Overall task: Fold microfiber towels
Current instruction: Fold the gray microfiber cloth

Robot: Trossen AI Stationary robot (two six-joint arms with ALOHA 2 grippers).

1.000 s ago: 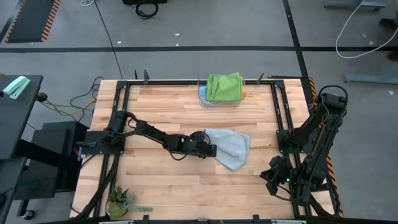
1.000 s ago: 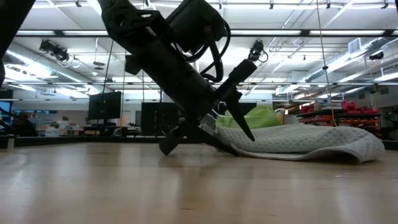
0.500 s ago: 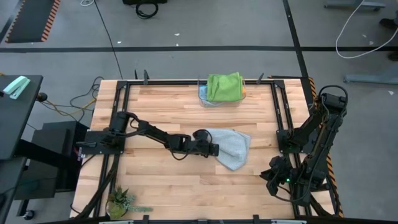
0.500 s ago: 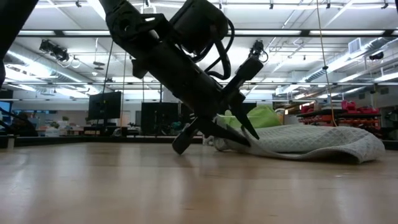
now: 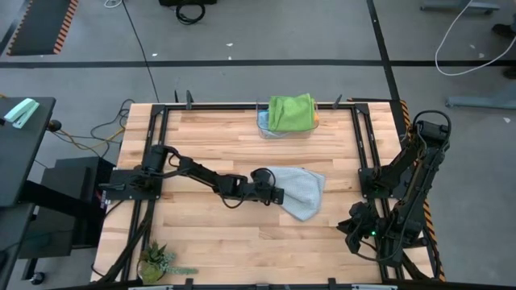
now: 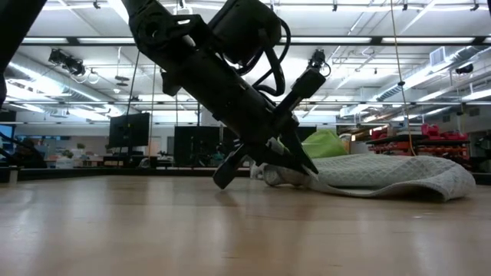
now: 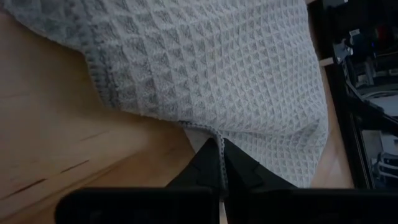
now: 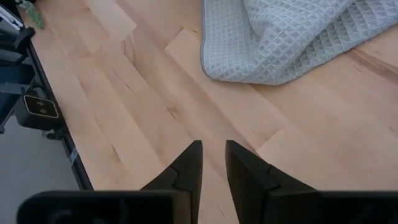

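A light grey waffle-weave towel lies rumpled on the wooden table near its middle; it also shows in the left wrist view and the low view. My left gripper sits at the towel's left side, shut on its edge. My right gripper hangs open over bare wood near the table's right front corner, with nothing between its fingers. A folded green towel tops a stack at the far edge. My left gripper pinches the grey towel's hemmed edge between its two fingers, on the towel's left side. The fingers slant down at it from the table's left. The towel stays on the table, slack, with the pinched edge just above the wood.
The stack under the green towel shows a blue edge at the far middle. A small plant stands at the near left corner. Black frame rails run along the table's sides. Bare wood lies in front of the towel.
My left gripper has slid a little toward the table's right, into the grey towel's left edge, and has shut on it. The towel's edge there is bunched slightly; the rest has stayed in place.
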